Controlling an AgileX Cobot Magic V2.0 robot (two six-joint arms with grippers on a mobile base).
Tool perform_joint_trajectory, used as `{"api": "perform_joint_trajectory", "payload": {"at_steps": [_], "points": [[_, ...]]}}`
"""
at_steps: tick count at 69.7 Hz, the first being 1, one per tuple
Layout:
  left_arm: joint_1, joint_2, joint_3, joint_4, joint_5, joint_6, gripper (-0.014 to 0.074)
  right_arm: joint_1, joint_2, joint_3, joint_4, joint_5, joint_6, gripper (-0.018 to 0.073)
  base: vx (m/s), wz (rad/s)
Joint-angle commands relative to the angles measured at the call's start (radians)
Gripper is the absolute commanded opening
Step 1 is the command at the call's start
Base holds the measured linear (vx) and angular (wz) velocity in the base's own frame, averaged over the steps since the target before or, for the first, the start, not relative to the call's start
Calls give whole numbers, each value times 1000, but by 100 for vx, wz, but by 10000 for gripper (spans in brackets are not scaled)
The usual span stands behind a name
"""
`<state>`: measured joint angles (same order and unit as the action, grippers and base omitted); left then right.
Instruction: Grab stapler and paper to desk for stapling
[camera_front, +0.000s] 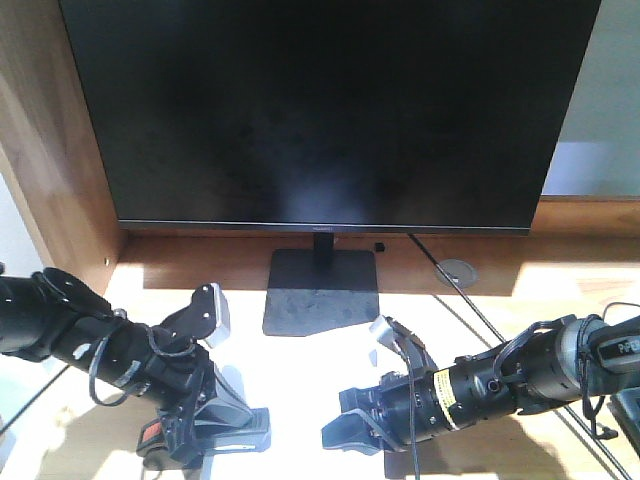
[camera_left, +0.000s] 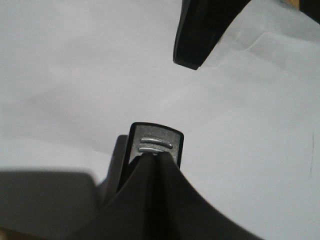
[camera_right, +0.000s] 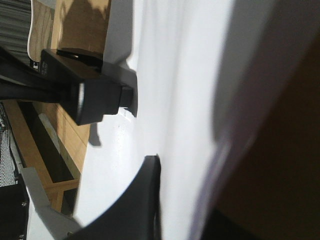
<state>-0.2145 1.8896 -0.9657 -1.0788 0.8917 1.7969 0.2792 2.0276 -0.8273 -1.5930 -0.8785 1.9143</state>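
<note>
Paper (camera_left: 75, 65) and stapler (camera_front: 215, 425) are on the desk (camera_front: 560, 285). Left gripper (camera_front: 190, 425) grips the stapler; right gripper (camera_front: 350, 425) is parted, empty. Stapling remains.

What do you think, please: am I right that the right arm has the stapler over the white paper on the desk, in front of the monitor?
Not quite: the left gripper, not the right arm, has the stapler. The left wrist view shows the stapler's nose over the paper, and the front view places it at that arm. The rest stands.
</note>
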Motion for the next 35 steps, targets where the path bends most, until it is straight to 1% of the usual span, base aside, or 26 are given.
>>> {"api": "perform_joint_trajectory", "payload": {"at_steps": [1,13,35], "points": [[-6,9,-14,13,4,-1,-6,-1,-42,-20,27,-41,-14,-2,0,0],[-6,31,-14,51,5,-1,-6,-1,-42,-20,27,-43,-14,-2,0,0],[-6,31,-14,52,5,-1,-6,-1,-42,-20,27,-44,-14,-2,0,0]]}}
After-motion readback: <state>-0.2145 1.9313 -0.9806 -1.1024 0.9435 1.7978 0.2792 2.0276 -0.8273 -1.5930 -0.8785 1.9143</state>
